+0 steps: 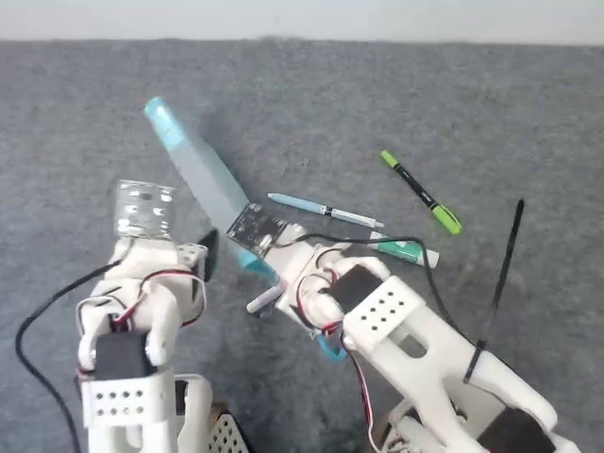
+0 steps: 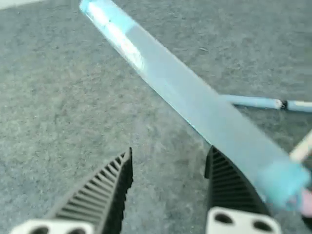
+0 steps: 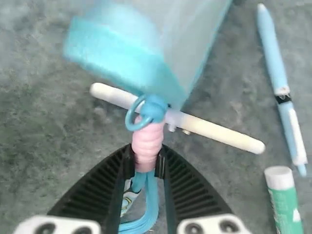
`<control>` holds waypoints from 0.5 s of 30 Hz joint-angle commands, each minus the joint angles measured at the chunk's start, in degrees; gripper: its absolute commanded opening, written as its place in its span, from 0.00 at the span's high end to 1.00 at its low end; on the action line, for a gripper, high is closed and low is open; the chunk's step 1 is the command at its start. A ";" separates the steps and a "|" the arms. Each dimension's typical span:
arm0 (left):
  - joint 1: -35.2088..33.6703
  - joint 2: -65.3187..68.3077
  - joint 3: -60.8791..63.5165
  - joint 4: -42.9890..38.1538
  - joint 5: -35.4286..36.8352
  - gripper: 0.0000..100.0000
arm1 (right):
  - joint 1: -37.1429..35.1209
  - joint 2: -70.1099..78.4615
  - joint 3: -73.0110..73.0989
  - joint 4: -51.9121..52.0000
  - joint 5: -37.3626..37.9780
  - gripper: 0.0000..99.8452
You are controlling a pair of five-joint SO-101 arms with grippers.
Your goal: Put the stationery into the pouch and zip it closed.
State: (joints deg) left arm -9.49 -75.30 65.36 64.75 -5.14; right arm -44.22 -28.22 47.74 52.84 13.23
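The right gripper (image 3: 145, 153) is clamped on the pink pull cord (image 3: 147, 139) of the frosted, turquoise-ended pouch (image 3: 161, 39), which slants away over the grey table (image 1: 472, 94). The left gripper (image 2: 168, 158) gapes just beside the pouch. The high view adds a green highlighter (image 1: 422, 193), well apart.

The worktop (image 1: 528, 104) is covered with a grey, rough fabric like a carpet, with a fine mottled grain. The fabric reaches from the near side up to the far side, and from left to right. Along the far edge runs a pale, plain band (image 1: 302, 19); whether it is a wall I cannot tell.
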 commanded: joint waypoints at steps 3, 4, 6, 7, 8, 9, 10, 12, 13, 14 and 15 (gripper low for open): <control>5.89 -1.41 0.66 1.23 -5.10 0.77 | 6.73 -0.31 -6.15 1.10 -3.43 0.99; 5.71 -1.67 0.75 1.23 -5.36 0.77 | 7.52 -0.31 -6.95 1.71 -3.60 0.99; 5.45 -1.76 0.40 1.23 -5.36 0.77 | 8.13 -0.22 -7.91 2.42 -3.69 0.99; 5.45 -1.76 0.04 1.23 -5.36 0.77 | 7.96 0.13 -8.09 2.59 -3.60 0.99; 5.71 -1.76 -0.40 1.76 -5.36 0.77 | 7.60 0.31 -8.00 2.42 -3.69 0.99; 5.89 -1.76 -1.01 2.55 -5.36 0.77 | 6.73 0.31 -7.91 2.24 -3.78 0.99; 5.89 -1.76 -1.80 3.43 -5.36 0.76 | 5.93 0.31 -7.91 2.33 -3.69 0.99; 5.98 -1.76 -2.77 4.22 -5.54 0.76 | 4.70 0.31 -7.91 2.33 -3.69 0.99; 5.98 -1.76 -2.86 4.31 -6.33 0.76 | 4.00 0.40 -7.91 2.15 -3.43 0.99; 5.98 -1.76 -2.86 4.31 -6.86 0.76 | 3.38 0.40 -7.82 2.15 -3.34 0.99; 5.98 -1.76 -2.86 4.31 -7.21 0.76 | 2.68 0.40 -7.38 2.07 -2.81 0.99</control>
State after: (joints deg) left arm -3.87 -75.74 66.24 68.53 -10.33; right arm -39.82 -27.60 43.43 54.77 10.15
